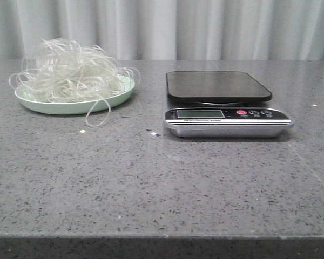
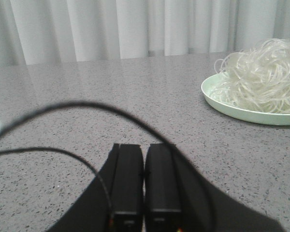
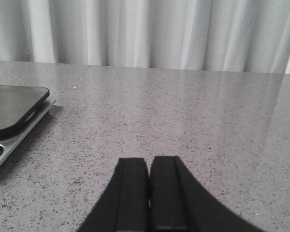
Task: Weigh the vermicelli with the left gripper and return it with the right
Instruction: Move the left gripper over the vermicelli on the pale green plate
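The vermicelli (image 1: 70, 73) is a fluffy tangle of translucent whitish strands heaped on a pale green plate (image 1: 70, 106) at the back left of the table; one loop hangs over the plate's front rim. The left wrist view shows the same vermicelli (image 2: 263, 77) on its plate (image 2: 246, 112), well away from my left gripper (image 2: 145, 147). That gripper is shut with nothing in it, and a black cable loops over it. My right gripper (image 3: 149, 162) is shut too, empty, over bare table beside the scale (image 3: 12, 113). Neither gripper appears in the front view.
A kitchen scale (image 1: 224, 105) with a black weighing platform (image 1: 216, 85) and a silver front panel stands right of the plate. Small crumbs (image 1: 153, 133) lie on the grey speckled table. White curtains hang behind.
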You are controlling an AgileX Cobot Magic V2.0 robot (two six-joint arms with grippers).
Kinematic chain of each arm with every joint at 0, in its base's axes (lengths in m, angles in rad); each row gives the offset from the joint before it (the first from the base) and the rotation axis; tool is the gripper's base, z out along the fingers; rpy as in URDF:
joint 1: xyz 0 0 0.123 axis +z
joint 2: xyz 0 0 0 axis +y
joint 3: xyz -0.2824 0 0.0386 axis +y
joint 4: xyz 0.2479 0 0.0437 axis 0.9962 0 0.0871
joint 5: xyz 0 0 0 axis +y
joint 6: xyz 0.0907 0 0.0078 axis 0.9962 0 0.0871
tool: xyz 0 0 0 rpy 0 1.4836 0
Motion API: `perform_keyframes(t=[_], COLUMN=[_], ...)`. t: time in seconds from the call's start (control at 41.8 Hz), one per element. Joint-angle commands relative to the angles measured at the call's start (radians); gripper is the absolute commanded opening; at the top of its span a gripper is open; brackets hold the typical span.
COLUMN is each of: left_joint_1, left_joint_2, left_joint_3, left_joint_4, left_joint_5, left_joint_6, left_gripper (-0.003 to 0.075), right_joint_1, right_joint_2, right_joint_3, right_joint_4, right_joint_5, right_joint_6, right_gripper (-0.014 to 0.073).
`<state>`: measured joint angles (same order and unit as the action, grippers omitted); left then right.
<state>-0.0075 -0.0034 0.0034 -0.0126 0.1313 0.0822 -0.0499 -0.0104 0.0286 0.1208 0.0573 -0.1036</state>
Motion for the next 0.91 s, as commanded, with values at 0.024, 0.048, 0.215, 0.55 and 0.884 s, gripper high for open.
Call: perform_keyframes(t=[0.024, 0.048, 0.215, 0.55, 0.884], left_joint_1=[0.003, 0.003, 0.003, 0.003, 0.003], left_joint_2=[-0.023, -0.023, -0.023, -0.023, -0.023], left_joint_3=[0.006, 0.006, 0.006, 0.006, 0.006], left_joint_4=[-0.006, -0.006, -0.006, -0.006, -0.006], left_joint_5=[-0.076, -0.076, -0.076, -0.116, -0.192], left_joint_6=[-0.001, -0.001, -0.001, -0.001, -0.001], left_gripper=[0.0136, 0.0136, 0.0136, 0.0137, 0.0136], right_joint_1=[-0.005, -0.005, -0.005, -0.005, -0.005], right_joint_2=[-0.017, -0.017, -0.017, -0.017, -0.017], right_joint_3=[-0.008, -0.008, -0.008, -0.008, -0.008], right_joint_4=[-0.008, -0.008, -0.008, -0.008, -0.008], right_joint_5=[-0.082, -0.082, -0.082, -0.082, -0.084], right_joint_6=[0.001, 0.001, 0.001, 0.001, 0.001], right_gripper=[0.0150, 0.0150, 0.0150, 0.0150, 0.0150])
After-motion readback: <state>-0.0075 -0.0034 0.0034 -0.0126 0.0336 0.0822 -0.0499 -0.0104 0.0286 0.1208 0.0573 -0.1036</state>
